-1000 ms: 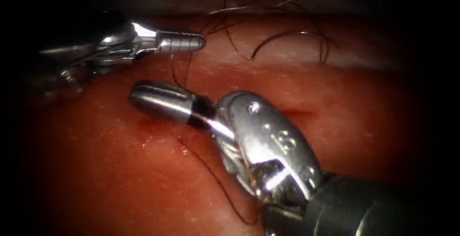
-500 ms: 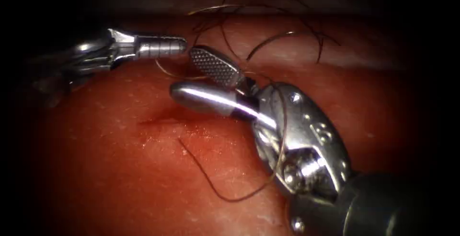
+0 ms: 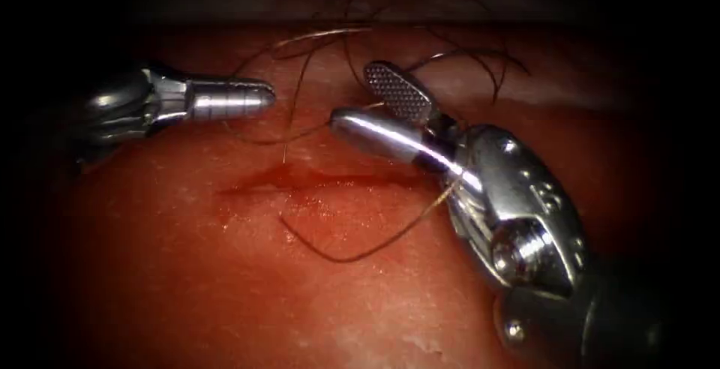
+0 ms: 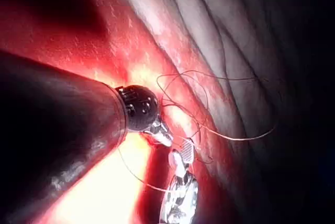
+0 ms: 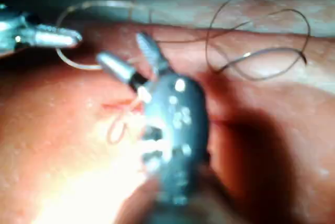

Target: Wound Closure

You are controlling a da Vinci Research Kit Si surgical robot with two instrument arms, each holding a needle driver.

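On the red tissue the cut runs as a thin dark line from left to right. My left tool lies above the cut's left end. Its jaws are shut, and a thread curves away from under them. Just above the middle of the cut my right tool stands open, ridged jaw face up, with nothing between the jaws. A second strand leaves the tissue below the cut and loops up to the right tool's wrist. The right wrist view has the open right tool facing the left tool.
Loose coils of thread lie on the pale far strip of tissue. Red fluid wets the cut's left end. The left wrist view has the left tool beside the right tool's ridged jaw, with thread loops over the tissue.
My right tool lifted off the cut's left end, moved right and towards the far side, and opened its jaws. My left tool drew back to the left with the thread.
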